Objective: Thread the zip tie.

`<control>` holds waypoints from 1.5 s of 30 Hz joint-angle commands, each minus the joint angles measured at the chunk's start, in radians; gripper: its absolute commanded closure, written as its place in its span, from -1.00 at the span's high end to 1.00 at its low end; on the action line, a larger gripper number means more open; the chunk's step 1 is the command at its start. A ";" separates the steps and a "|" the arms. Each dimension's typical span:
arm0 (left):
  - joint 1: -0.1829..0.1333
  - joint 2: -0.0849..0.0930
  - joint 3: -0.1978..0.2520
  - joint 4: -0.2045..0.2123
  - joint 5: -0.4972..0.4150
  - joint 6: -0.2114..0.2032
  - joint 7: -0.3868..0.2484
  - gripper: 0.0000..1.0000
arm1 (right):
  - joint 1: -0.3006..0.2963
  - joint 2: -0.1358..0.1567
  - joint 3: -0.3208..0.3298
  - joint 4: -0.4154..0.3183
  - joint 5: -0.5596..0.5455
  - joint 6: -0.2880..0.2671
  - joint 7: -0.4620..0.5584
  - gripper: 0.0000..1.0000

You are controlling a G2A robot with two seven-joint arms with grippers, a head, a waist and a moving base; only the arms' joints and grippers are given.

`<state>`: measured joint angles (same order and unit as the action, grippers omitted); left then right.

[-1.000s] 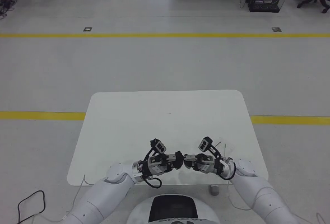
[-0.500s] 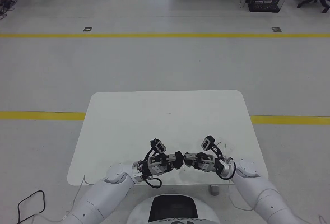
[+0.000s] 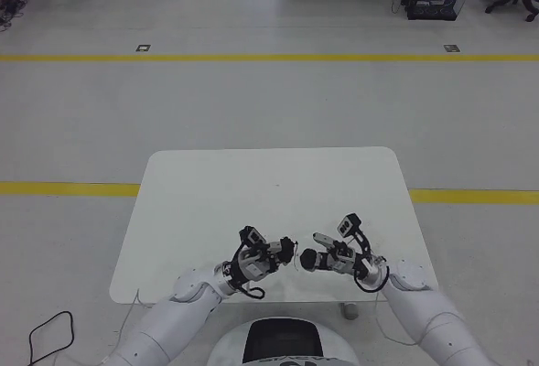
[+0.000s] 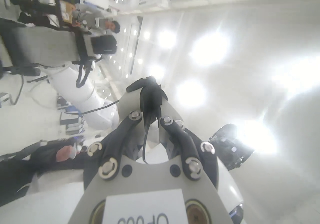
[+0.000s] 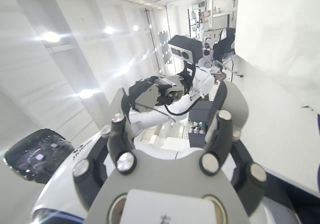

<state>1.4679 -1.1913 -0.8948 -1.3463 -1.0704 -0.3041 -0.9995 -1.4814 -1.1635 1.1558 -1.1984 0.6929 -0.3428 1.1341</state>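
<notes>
Pale grey floor (image 3: 251, 101) with yellow stripes (image 3: 269, 58) ran round the smooth white table (image 3: 269, 183), its corners rounded. Above its near edge, the left gripper (image 4: 149, 95) was clenched on a thin black zip tie (image 4: 145, 135), and the slim strap poked out from the grip. Just beside it, apart, the right gripper (image 5: 175, 97) stood released, its grey fingers (image 5: 235, 105) spread wide.

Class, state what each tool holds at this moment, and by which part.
The left tool pinches the thin black zip tie by its strap, the rest trailing free. The right tool is open, holding nothing.
</notes>
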 commanded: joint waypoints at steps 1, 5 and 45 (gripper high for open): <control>0.004 0.000 -0.002 0.001 -0.011 0.005 0.004 -1.00 | -0.042 0.009 0.058 -0.069 -0.043 0.003 -0.024 1.00; 0.015 -0.002 -0.006 0.003 -0.037 0.001 0.023 -1.00 | -0.121 0.015 0.157 -0.178 -0.075 0.003 -0.057 1.00; 0.128 0.005 -0.102 -0.217 -0.036 -0.036 0.101 -1.00 | -0.192 0.015 0.269 -0.282 -0.101 0.003 -0.177 1.00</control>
<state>1.5956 -1.1858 -0.9968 -1.5632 -1.1060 -0.3400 -0.8986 -1.6737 -1.1488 1.4244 -1.4806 0.5920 -0.3400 0.9568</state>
